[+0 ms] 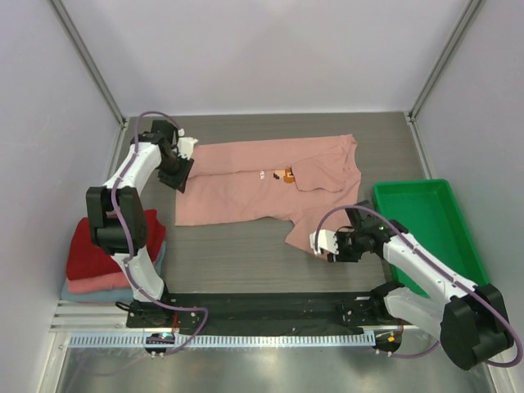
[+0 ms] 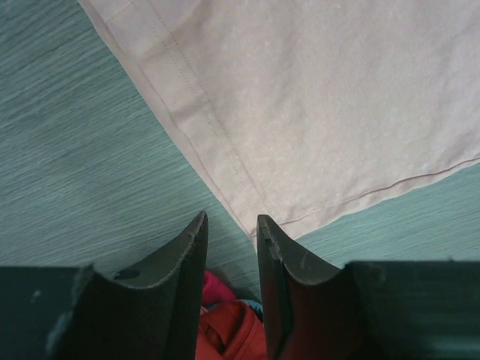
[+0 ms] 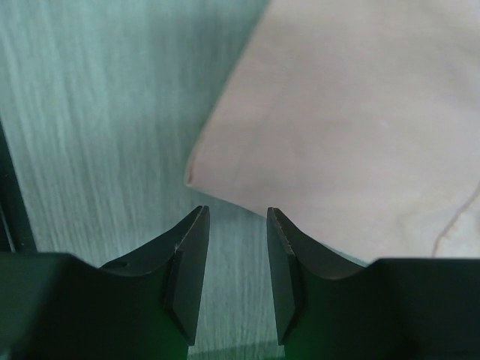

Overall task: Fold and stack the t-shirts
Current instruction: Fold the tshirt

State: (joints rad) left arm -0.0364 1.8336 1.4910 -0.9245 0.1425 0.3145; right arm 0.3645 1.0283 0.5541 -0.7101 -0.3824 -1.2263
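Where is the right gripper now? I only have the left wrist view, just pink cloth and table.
Observer: The right gripper hovers at the pink t-shirt's near right corner, jaws apart, gripping nothing.
Operator: What's beside it?
Observer: A green tray sits just to its right.
Operator: And the folded ones?
Observer: The folded stack lies left of the left arm, dark red on top.
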